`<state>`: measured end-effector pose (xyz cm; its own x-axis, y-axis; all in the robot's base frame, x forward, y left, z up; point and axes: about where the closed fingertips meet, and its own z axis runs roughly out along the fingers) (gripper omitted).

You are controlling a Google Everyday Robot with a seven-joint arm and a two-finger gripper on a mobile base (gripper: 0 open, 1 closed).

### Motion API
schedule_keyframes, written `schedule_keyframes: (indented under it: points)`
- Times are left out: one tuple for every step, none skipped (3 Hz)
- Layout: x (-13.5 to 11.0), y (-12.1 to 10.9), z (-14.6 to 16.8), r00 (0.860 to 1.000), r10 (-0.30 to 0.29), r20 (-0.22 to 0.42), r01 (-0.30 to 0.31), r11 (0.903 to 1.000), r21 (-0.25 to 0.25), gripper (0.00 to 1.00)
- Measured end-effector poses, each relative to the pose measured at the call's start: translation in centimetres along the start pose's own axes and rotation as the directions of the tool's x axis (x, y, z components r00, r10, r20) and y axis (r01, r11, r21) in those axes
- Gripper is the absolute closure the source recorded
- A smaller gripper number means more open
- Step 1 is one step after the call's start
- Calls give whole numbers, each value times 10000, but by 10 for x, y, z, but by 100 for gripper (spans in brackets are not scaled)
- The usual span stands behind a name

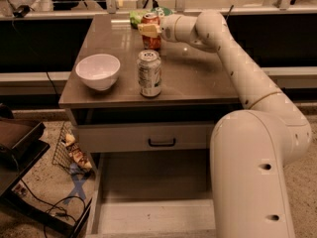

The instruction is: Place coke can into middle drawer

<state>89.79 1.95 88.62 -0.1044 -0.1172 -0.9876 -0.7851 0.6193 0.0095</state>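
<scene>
The jaws are clamped on the coke can (152, 42), one pale finger lying across its upper front. The gripper (149, 29) sits at the far edge of the table (203, 78), about twelve o'clock from the tabletop's middle, and the arm reaches in from three o'clock. I take this side-on hold to be for keeping the can upright when it is lifted. The can is red-orange with a silver top, and its base looks to rest on the table. A pale silver can (149, 73) stands at six o'clock from it, and a white bowl (98, 71) at eight. The middle drawer (148, 217) stands pulled open far below, its pale floor bare to receive the can.
</scene>
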Motion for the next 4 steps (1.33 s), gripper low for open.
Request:
schedule_keyframes:
  points:
    - [0, 1, 1, 10000, 5, -5, -5, 10000, -22, 100]
    - [-53, 9, -39, 9978, -627, 233, 625, 9980, 101, 100]
    - [-91, 28, -97, 9932, -979, 627, 962, 9949, 294, 100]
    - [-125, 65, -159, 9817, -1431, 1254, 1376, 9892, 511, 100]
